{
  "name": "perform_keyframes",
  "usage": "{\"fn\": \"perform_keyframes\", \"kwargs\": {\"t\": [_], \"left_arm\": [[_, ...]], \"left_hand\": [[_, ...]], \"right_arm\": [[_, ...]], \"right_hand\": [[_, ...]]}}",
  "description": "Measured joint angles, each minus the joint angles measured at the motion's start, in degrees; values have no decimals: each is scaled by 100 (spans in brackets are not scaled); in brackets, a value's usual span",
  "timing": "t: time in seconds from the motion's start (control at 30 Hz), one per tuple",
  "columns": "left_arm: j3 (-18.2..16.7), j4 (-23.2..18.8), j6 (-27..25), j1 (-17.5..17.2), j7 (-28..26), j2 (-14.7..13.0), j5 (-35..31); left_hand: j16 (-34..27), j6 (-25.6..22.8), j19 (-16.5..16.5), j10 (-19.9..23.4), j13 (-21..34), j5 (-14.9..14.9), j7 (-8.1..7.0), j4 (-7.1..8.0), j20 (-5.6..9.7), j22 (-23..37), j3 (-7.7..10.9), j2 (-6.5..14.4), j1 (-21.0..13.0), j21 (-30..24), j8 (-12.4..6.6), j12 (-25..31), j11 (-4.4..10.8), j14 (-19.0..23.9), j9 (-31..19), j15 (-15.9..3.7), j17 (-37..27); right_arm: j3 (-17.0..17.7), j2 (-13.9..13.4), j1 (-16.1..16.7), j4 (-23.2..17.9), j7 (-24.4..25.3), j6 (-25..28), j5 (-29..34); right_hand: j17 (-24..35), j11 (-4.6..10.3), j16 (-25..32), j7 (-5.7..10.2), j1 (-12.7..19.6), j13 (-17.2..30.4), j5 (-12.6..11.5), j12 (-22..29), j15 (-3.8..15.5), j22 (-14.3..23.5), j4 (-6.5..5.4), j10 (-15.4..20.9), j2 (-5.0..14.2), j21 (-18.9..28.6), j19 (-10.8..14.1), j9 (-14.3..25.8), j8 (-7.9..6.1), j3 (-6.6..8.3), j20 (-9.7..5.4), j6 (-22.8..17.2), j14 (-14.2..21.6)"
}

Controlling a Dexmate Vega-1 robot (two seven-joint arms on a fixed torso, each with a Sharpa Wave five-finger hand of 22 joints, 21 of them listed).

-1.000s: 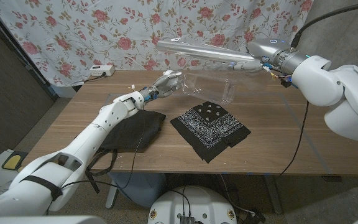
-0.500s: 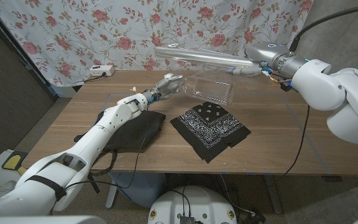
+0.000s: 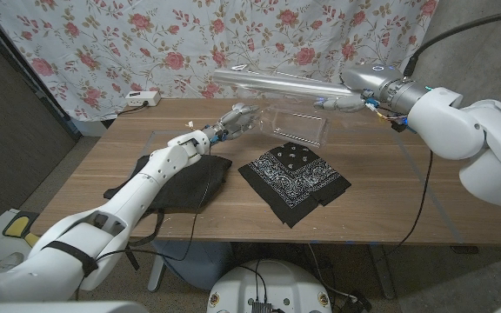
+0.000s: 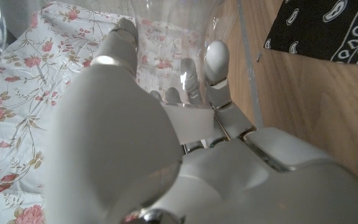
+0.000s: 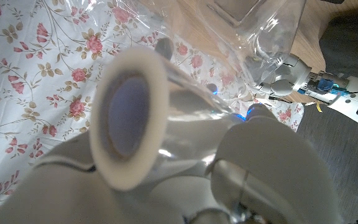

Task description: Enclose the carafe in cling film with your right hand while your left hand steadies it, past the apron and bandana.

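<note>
Both hands were at the carafe near the table's far edge, film stretched above it.

Head view: the right hand [image 3: 342, 97] gripped the cling film roll [image 3: 272, 83] above the carafe [image 3: 296, 124]; the left hand [image 3: 236, 116] held the carafe beyond the apron [image 3: 185, 183] and bandana [image 3: 294, 181], with bare wood toward the near edge. Left wrist view: fingers [image 4: 215, 62] pressed the glass. Right wrist view: the roll's end [image 5: 128, 118] sat in the hand's grip.

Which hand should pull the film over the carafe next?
Right. The right hand already holds the cling film roll raised over the carafe; the left hand is at the carafe, steadying it.
</note>
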State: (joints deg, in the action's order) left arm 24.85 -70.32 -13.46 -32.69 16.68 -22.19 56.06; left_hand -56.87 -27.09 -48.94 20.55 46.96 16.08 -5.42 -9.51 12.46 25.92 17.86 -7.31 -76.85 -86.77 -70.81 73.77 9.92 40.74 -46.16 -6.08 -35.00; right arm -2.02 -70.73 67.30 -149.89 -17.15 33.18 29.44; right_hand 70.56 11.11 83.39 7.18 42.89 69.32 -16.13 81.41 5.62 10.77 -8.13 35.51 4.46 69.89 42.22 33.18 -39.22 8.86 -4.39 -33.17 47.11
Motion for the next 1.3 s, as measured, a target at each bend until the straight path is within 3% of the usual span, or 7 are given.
{"fn": "perform_keyframes", "kwargs": {"t": [1.3], "left_arm": [[43, 600, 443, 238, -195, 378, -215]], "left_hand": [[-67, 1, -187, 0, -9, -41, 0, 9, 23, -244, 40, -30, -30, 88, -31, 44, 0, 0, 44, 0, 216]], "right_arm": [[265, -174, 467, -271, -37, 148, -273]], "right_hand": [[0, -3, 96, 0, -123, 1, 0, 57, 0, -11, 0, 58, -10, 0, 0, -53, -84, -1, 0, 0, 0]]}}
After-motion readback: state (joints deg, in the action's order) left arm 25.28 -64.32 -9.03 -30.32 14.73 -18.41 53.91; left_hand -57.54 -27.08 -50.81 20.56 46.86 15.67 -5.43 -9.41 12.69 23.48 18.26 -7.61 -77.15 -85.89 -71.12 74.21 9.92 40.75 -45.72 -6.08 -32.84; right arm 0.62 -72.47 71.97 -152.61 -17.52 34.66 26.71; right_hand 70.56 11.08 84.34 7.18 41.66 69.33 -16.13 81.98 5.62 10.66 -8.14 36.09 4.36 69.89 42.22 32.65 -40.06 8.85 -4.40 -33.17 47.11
